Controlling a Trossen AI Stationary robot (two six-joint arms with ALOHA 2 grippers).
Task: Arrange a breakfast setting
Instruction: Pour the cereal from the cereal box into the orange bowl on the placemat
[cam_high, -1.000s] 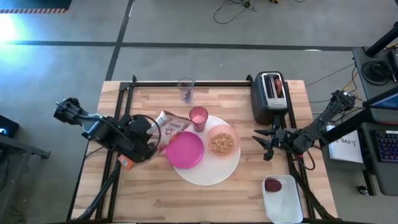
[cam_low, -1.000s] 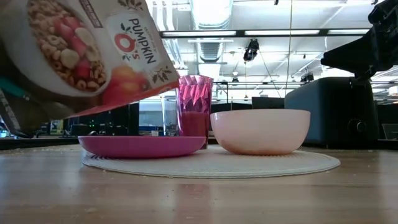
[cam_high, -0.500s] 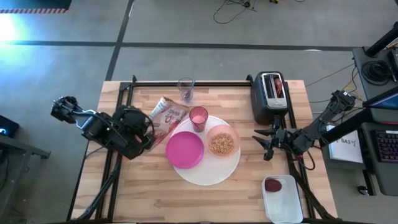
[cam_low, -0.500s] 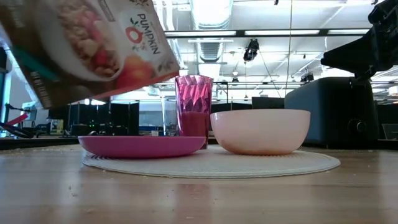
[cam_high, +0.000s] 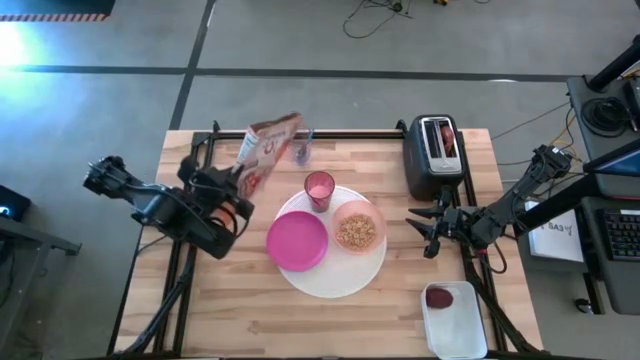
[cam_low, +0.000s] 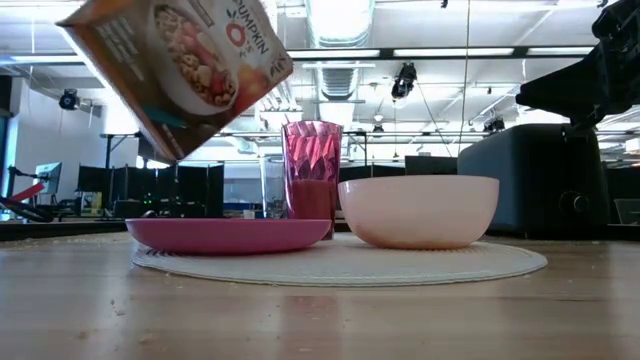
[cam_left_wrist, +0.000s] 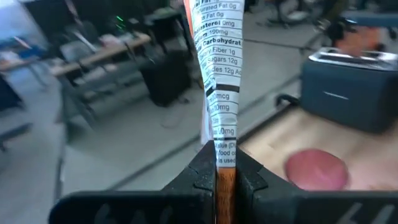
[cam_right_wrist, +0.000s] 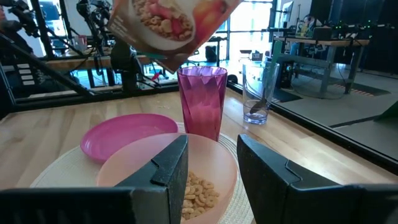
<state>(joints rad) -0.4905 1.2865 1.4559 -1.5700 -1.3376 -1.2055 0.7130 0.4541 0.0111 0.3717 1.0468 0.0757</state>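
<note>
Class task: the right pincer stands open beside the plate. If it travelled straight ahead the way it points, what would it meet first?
Most likely the pale pink bowl with cereal: it sits directly ahead of the right pincer, on the white placemat, though the height is uncertain.

plates: one magenta plate, on a big white placemat
bowls: one pale pink bowl (cam_high: 357, 227), cereal inside
cups: two, a pink tumbler (cam_high: 319, 188) and a clear glass (cam_high: 300, 150)
spoons: one spoon (cam_right_wrist: 259, 106), standing in the glass
cereal boxes: one cereal box (cam_high: 262, 150)
toasters: one toaster (cam_high: 435, 156)
trays: one white tray (cam_high: 455, 325)
fruit: one dark red fruit (cam_high: 439, 296), in the tray
robot arms: two
</note>
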